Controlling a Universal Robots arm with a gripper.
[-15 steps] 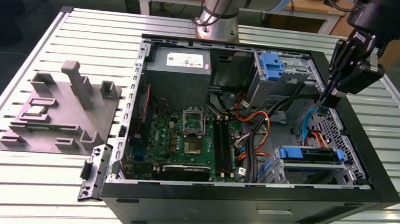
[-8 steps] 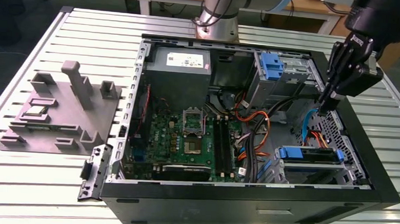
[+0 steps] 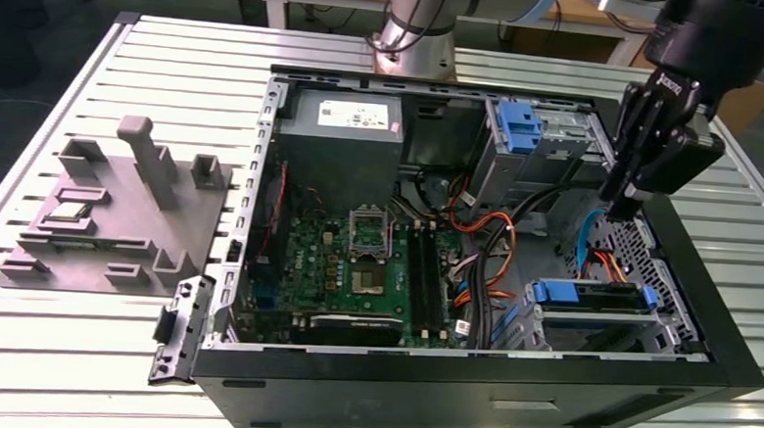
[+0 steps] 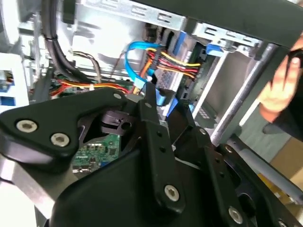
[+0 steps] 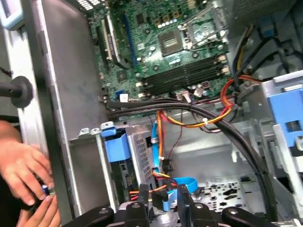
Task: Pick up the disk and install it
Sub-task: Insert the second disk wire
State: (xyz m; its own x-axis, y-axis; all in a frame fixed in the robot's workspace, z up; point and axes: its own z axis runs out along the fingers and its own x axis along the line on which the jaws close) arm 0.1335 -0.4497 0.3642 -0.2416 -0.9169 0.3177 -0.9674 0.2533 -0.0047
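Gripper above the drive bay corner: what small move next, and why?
Probably hold still for now: a person's hand is at the case wall beside the gripper, and blue and orange cables lie just ahead of it.

Motherboard [image 3: 352,271] inside computer case [image 3: 478,386]

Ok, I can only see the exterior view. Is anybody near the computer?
Observer: Yes. In the first wrist view a person's hand is just outside the case wall.
Operator: And what's in front of the tool?
Observer: In the first wrist view, a metal plate full of holes lies just beyond the tool, inside the case.
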